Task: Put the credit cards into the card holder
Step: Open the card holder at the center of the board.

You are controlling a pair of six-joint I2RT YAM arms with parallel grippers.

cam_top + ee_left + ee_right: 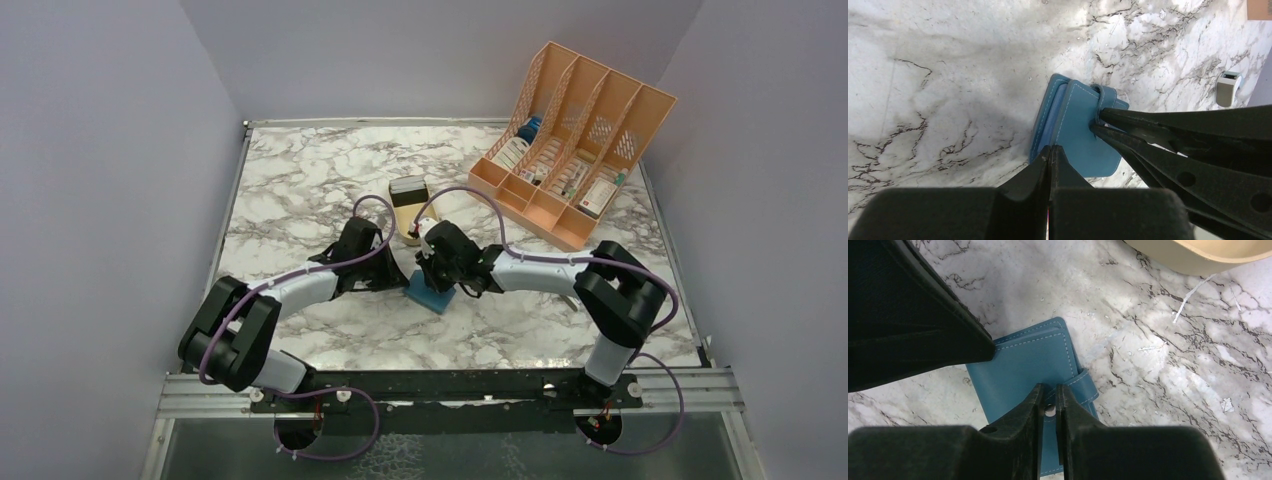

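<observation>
Surface: white marble-patterned table (300,180), black veins, enclosed by plain pale grey walls.
Rack: orange slotted file rack (655,115) at 1 o'clock on the table, with 4 slots side by side.
Rack contents: small boxes and packets with white labels, and 1 blue item in the slot nearest 9 o'clock. Print too small to read.
Tray: tan oval shallow tray (408,218) near the table's middle. A dark patch sits at its 12 o'clock end, and I cannot tell what it is.
Card holder: teal-blue card holder (432,295) lies flat and folded shut on the marble, just at 5 o'clock of the tray, apart from it.
Strap: strap (1085,385) wraps over the holder's edge, with a metal snap stud (1049,410) on its tab.
Left gripper: left gripper (1052,148) has its fingers pressed together, tips at the holder's 9 o'clock edge.
Right gripper: right gripper (1049,389) has its fingers drawn close, closing over the strap tab, the stud showing in the slit between them.
</observation>
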